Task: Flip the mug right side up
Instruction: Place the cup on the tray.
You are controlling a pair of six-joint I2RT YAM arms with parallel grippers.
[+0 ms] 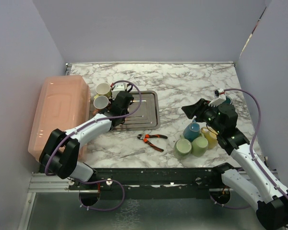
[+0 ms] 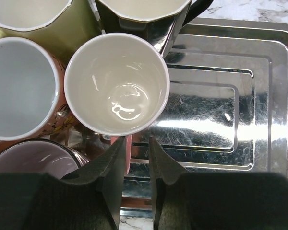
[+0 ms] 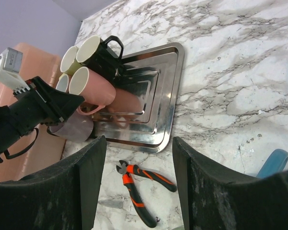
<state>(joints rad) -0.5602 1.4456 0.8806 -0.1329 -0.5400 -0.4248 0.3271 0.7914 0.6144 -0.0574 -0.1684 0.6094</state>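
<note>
The pink mug [image 2: 117,84] is seen mouth up at the left end of the metal tray [image 2: 259,96], packed among other mugs (a black mug [image 2: 149,24] and a yellow mug [image 2: 62,33] toward the tray's far edge). Its handle is just beyond the narrowly set jaws of the left gripper [image 2: 137,143]. The right gripper [image 3: 138,140] is held well off the tray's right side, jaws spread with nothing between them. Orange-handled pliers [image 3: 139,184] are laid just off the tray's near edge.
</note>
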